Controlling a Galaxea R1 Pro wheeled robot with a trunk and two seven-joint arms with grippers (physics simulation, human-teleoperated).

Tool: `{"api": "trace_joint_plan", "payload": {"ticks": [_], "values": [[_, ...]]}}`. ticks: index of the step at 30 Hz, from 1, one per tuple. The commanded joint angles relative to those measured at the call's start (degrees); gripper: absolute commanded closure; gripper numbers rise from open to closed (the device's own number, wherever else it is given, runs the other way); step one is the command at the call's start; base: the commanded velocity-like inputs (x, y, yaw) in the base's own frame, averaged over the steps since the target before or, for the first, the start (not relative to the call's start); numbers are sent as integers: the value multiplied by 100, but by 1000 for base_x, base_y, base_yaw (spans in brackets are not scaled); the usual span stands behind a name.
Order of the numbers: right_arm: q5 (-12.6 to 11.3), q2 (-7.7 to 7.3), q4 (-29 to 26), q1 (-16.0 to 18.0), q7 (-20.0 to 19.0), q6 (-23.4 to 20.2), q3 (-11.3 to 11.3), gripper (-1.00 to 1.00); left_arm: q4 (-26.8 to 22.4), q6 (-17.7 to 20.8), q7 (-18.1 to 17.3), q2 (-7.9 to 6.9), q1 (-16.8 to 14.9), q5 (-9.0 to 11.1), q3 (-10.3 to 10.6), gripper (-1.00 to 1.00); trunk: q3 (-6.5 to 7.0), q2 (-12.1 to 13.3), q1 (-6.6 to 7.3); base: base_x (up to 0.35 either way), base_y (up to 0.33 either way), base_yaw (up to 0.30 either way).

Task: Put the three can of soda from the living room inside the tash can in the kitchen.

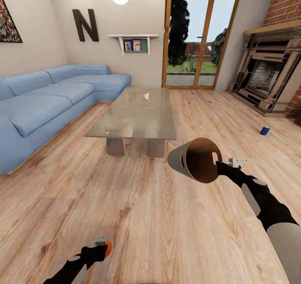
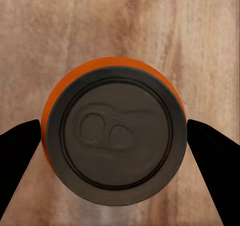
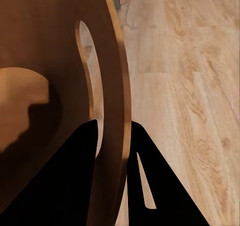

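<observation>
I am standing in the living room, on the wood floor short of the glass desk, and both my arms are busy; my left tool is clenched on the orange can, its black fingers pressed to either side of the can's body, the pull-tab top facing my wrist, so I seem to have taken it from above; my right tool is clamped on the rim of the trash can, one finger inside the wall and one outside, just by the handle slot. I carry that bin tipped, its brown mouth turned toward me, presumably so a can may be dropped in as I collect it; the orange one is not yet inside. The blue can stands upright on the floor, well beyond the desk's right side, toward the fireplace; I judge it my next fetch.
</observation>
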State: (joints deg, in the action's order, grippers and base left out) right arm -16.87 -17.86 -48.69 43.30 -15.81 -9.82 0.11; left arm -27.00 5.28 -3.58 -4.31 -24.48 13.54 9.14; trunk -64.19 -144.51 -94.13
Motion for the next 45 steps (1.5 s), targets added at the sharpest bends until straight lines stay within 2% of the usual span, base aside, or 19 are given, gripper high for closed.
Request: {"api": "trace_joint_plan", "payload": {"ticks": [1,20,26,36,41,45], "values": [[-45,1,-9,3,-40,-6,-11,100,1,0,-2,0,1,-1,0,100,24,1,3,0,0,0],[3,7,-2,3,47,-30,14,100,1,0,-2,-3,0,0,0,100,445,27,52,0,0,0],[42,61,0,3,52,-66,40,100,1,0,-2,0,1,-1,0,100,577,35,67,0,0,0],[52,73,2,3,52,-93,58,100,1,0,-2,-2,0,0,0,100,799,48,93,0,0,0],[191,114,8,5,139,-117,148,100,-7,0,-2,-4,-1,0,0,100,910,55,106,0,0,0],[352,211,9,10,357,-132,198,100,-9,0,-2,-7,1,0,0,100,998,60,116,0,0,0]]}}
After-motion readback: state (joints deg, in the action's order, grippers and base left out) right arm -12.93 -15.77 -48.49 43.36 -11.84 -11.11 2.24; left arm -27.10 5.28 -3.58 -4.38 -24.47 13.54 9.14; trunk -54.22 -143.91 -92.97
